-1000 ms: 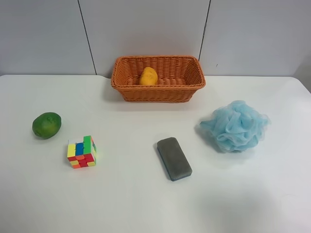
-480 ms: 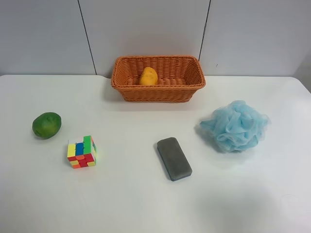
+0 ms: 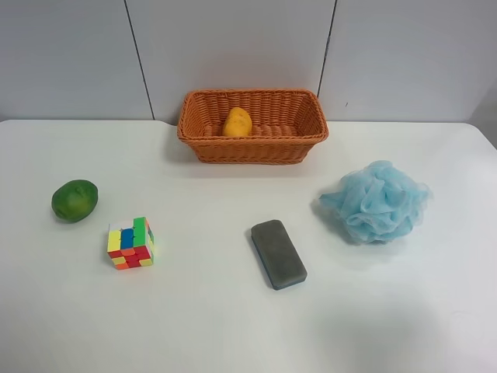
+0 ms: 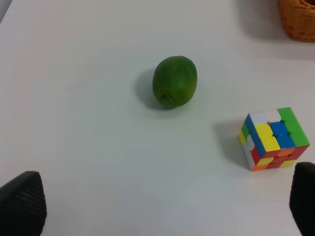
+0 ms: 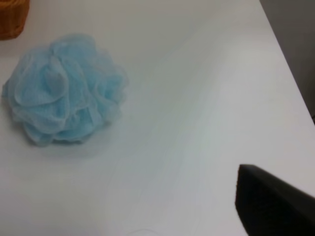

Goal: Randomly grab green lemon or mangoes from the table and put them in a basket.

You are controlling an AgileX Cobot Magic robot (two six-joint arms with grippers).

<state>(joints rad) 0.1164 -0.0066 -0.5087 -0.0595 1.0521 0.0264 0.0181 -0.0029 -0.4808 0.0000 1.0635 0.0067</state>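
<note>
Exterior high: mango (image 3: pixel 238 122) lies in basket (image 3: pixel 252 125); lime (image 3: pixel 74 200) on table (image 3: pixel 194 311) beside cube (image 3: pixel 130 242).
Left wrist: fingers (image 4: pixel 22 202) spread wide, empty, short of the lime (image 4: pixel 174 81).
Right wrist: one finger (image 5: pixel 273 204) visible; state indeterminable; sponge (image 5: pixel 63 88) nearby.

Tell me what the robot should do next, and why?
Probably lower the left end effector toward the green lemon and close on it. The mango already lies in the basket, while the lemon sits alone on the table, apart from the puzzle cube. The left end effector's fingers look spread wide, with nothing between them.
</note>
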